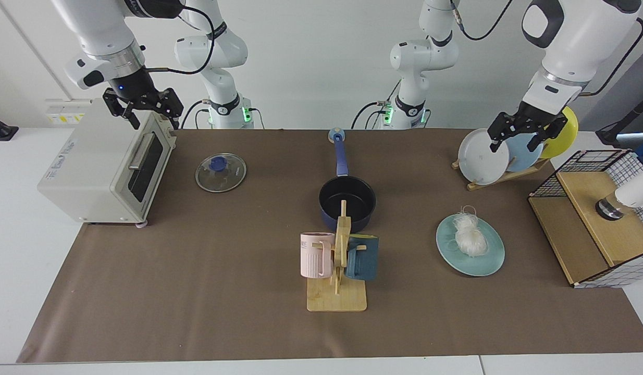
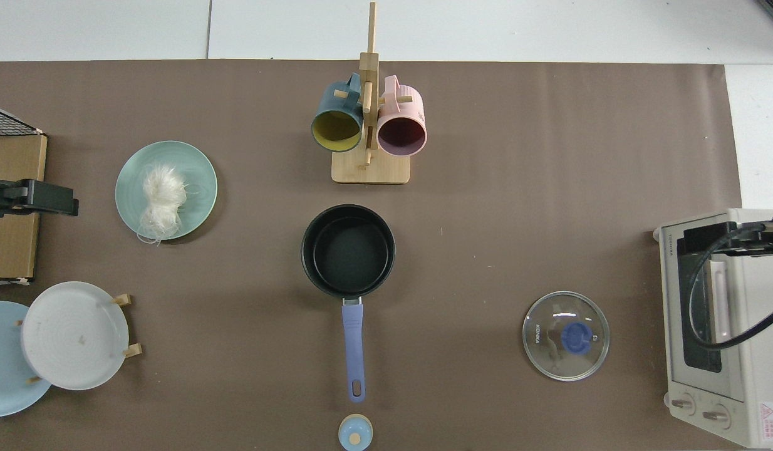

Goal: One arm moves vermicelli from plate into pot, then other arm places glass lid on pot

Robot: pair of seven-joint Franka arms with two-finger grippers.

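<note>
My right gripper (image 1: pixel 143 110) hangs spread above the toaster oven (image 1: pixel 105 164). The glass lid (image 1: pixel 220 172) lies flat on the tabletop (image 1: pixel 196 271); the pot (image 1: pixel 347 203) stands empty; the vermicelli (image 1: pixel 468 235) sits on the plate (image 1: pixel 488 260). My left gripper (image 1: pixel 524 133) hovers spread by the plate rack (image 1: pixel 501 174).

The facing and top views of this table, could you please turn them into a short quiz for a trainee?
1. True or false: the tangle of thin white vermicelli lies in the dark navy pot.
2. Where does the round clear glass lid with its blue knob lie?
3. Which claw hangs over the white toaster oven: A left, B right?

Key
1. False: it lies on the pale teal-green plate.
2. Flat on the brown mat, between oven and pot.
3. B: the right claw, open; the left claw, open, hangs before the plate rack.
</note>
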